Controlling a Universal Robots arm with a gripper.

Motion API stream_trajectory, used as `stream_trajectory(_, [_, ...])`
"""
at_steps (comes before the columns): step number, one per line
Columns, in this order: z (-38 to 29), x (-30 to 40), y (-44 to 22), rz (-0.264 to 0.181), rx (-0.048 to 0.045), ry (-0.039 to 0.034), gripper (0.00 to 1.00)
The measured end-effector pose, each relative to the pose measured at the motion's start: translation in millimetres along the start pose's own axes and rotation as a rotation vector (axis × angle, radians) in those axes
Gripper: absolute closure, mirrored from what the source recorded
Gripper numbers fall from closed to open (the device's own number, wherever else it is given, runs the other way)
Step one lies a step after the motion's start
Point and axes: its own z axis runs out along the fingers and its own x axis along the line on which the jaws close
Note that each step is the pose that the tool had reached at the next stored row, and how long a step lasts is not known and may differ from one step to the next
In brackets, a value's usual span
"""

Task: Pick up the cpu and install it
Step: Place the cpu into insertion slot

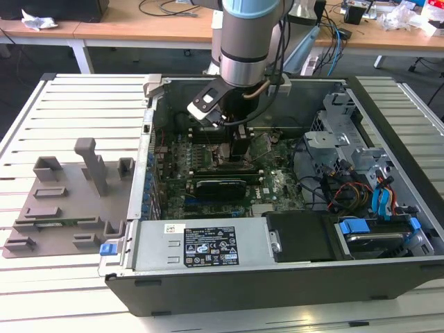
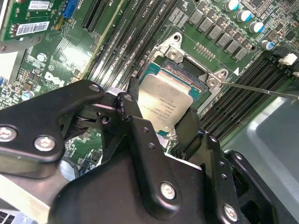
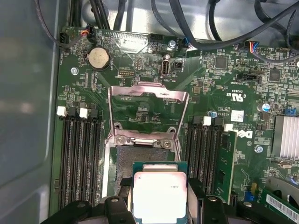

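The open computer case (image 1: 277,291) lies on the slatted tabletop (image 1: 76,104) with its motherboard (image 3: 224,74) exposed. On the board, the socket (image 3: 140,156), its metal load plate (image 3: 147,93) swung up, sits directly beneath the end effector (image 3: 159,189). The arm (image 1: 246,41) reaches straight down into the case, and the end effector's black fingers (image 3: 195,196) are clamped on opposite edges of the cpu (image 2: 163,105), holding it flat over the socket; whether they touch I cannot tell.
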Motion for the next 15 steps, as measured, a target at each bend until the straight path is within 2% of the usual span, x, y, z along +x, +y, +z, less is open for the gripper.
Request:
stream_trajectory(4, [5.2, 2.5, 0.2, 0.002, 0.0000, 0.0005, 0.45])
stream_trajectory(6, [5.3, 10.3, 0.9, 0.008, 0.0002, 0.0005, 0.45])
stream_trajectory(7, [6.2, 10.5, 0.9, 0.019, 0.0006, 0.0007, 0.45])
stream_trajectory(15, [13.2, 10.8, 1.3, 0.019, 0.0006, 0.0008, 0.45])
